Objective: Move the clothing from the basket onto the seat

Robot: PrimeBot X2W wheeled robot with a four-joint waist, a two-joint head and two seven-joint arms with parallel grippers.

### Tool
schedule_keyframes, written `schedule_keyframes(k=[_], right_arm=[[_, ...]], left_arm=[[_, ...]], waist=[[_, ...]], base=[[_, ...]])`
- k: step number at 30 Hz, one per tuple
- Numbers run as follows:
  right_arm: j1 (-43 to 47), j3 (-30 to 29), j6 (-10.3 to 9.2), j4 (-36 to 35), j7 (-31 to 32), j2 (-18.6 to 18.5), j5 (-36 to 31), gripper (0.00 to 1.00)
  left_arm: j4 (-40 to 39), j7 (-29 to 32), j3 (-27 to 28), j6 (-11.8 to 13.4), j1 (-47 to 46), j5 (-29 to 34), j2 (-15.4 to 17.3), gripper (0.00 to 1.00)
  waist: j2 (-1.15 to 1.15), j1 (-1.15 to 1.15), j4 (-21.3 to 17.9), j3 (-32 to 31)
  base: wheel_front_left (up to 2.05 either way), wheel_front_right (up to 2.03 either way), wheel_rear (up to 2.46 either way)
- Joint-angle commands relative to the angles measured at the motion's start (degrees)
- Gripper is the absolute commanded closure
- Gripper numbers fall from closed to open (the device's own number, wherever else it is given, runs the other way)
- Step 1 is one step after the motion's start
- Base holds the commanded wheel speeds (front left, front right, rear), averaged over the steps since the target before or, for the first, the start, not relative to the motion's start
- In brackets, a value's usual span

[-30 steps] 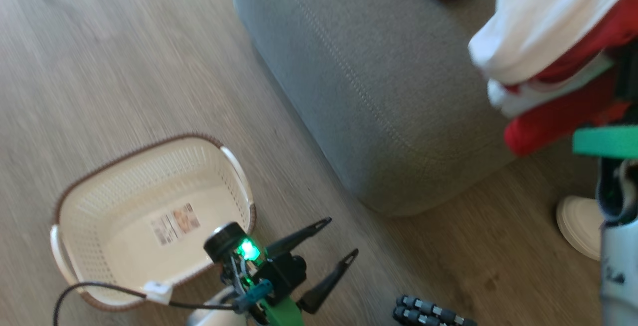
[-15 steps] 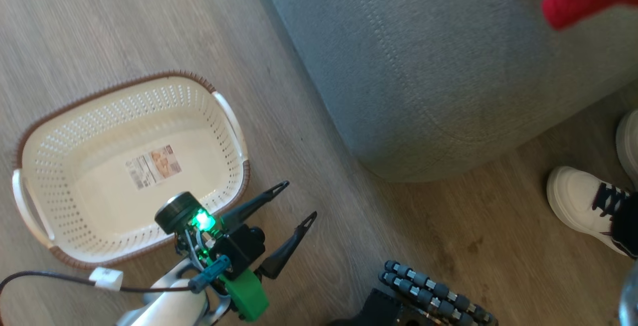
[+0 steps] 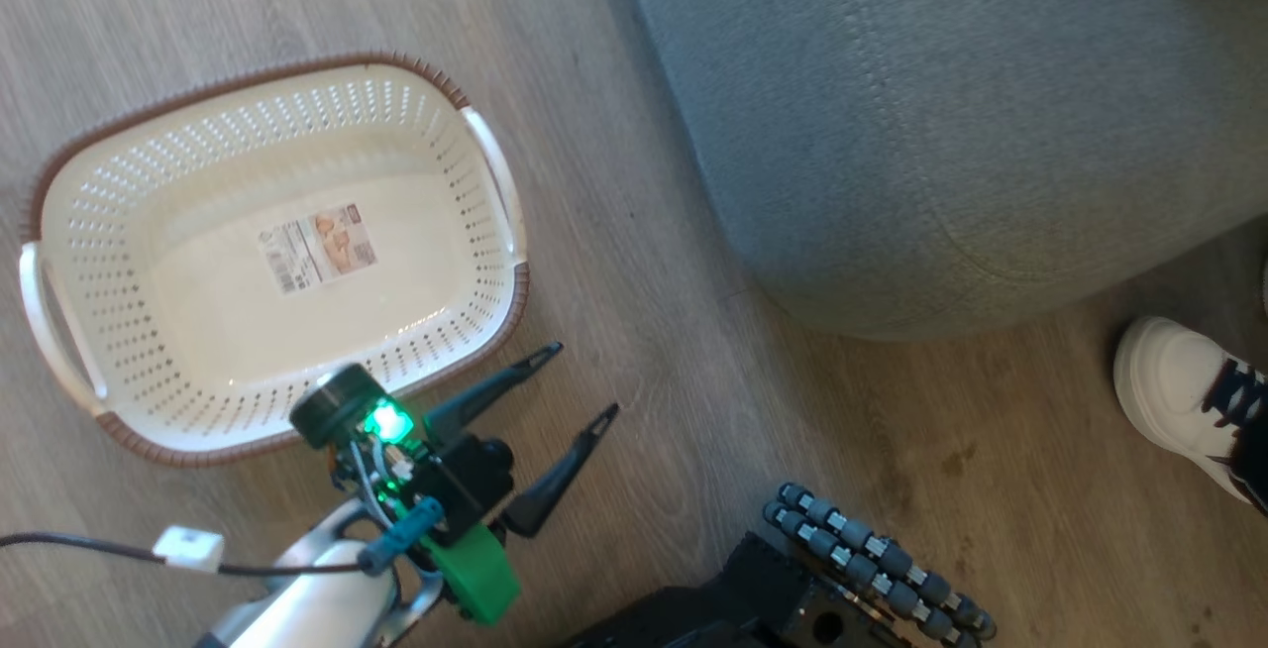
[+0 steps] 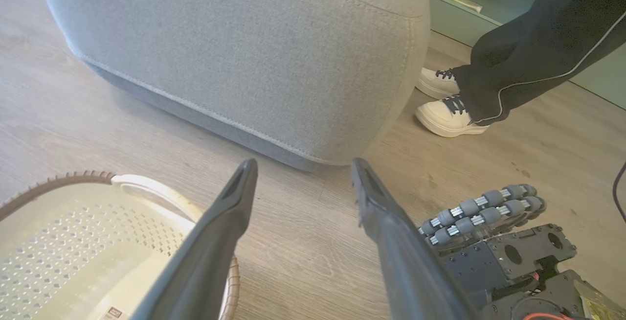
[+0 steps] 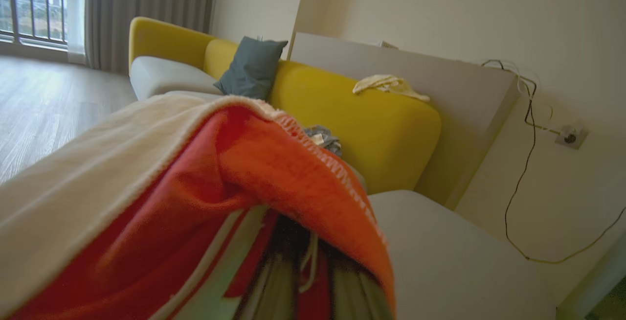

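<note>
Grey-brown plank floor (image 3: 644,262) carries the basket (image 3: 198,143), bared down to the label sticker (image 3: 319,247) on its bottom, just beside the rounded corner of the grey seat (image 3: 941,113); your left gripper (image 3: 584,378) hovers off the basket's near rim, jaws released and spread wide with nothing between them, parked low, it seems, so that the carrying falls to the other arm; your right gripper (image 5: 292,261) is buried under a red garment (image 5: 244,178) with cream lining and white trim, jaws clenched on the cloth by every sign, though the folds hide the exact pinch; the fabric drapes over the gripper because it is carried high, with the seat's pale cushion spread beyond and below it. A person's white shoe (image 3: 1179,400) stands on the floor near the seat's corner, well apart from your left gripper. You appear to be at the drop; the cloth wants carrying well over the cushion before you let go, lest a trailing edge slide to the floor.
</note>
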Motion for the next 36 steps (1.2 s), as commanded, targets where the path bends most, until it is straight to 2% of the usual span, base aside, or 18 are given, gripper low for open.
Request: schedule_keyframes(k=[1,6,11,17,27,33,34,35,36], right_arm=[[-1.29,-0.24,-0.01,-0.66,0.66,-0.85,0.16,1.0],[-5.32,-2.17,-0.01,7.61,0.17,-1.21,-2.64,1.0],[-8.77,-5.24,-0.01,10.76,-2.45,-1.05,-5.29,1.0],[-11.41,-6.81,-0.01,15.78,-2.85,-1.33,-10.59,1.0],[-11.97,-7.75,-0.01,25.57,3.05,-0.66,-17.02,1.0],[-12.0,-9.54,-0.01,27.83,3.67,-0.37,-17.9,1.0],[-11.97,-10.09,-0.01,27.82,3.36,-0.63,-18.09,0.72],[-11.95,-10.4,-0.01,27.83,3.09,-0.84,-18.43,0.51],[-11.95,-10.56,-0.01,27.8,2.69,-0.93,-18.82,0.06]], left_arm=[[-1.83,-0.29,1.54,-0.04,-0.52,-0.2,0.51,0.0],[-1.84,-0.29,2.18,-0.05,0.31,-0.91,-0.09,0.0],[-2.18,-0.29,0.72,-0.07,0.76,-0.31,-0.5,0.0],[-1.99,-0.29,1.14,-0.08,0.16,-0.41,-1.11,0.0],[-1.89,-0.29,1.49,-0.08,-1.99,-1.99,-2.5,0.0],[-1.96,-0.29,1.29,-0.08,-2.79,-2.36,-2.86,0.0],[-2.14,-0.29,0.91,-0.08,-2.98,-2.49,-2.91,0.0],[-2.22,-0.29,0.45,-0.08,-3.24,-2.57,-2.87,0.0],[-2.19,-0.29,0.17,-0.08,-3.49,-2.67,-2.87,0.0]], waist=[[0.0,-0.01,0.82,0.93],[0.0,-0.01,2.49,2.22],[0.0,-0.01,4.32,2.94],[0.0,-0.01,6.29,4.05],[0.0,-0.01,9.2,6.03],[0.0,-0.01,9.93,6.33],[0.0,-0.01,10.08,6.28],[0.0,-0.01,10.22,6.13],[0.0,-0.01,10.31,5.87]], base=[[0.0,0.0,0.0],[0.0,0.0,0.0],[0.0,0.0,0.0],[0.0,0.0,0.0],[0.0,0.0,0.0],[0.0,0.0,0.0],[0.0,0.0,0.0],[0.0,0.0,0.0],[0.0,0.0,0.0]])
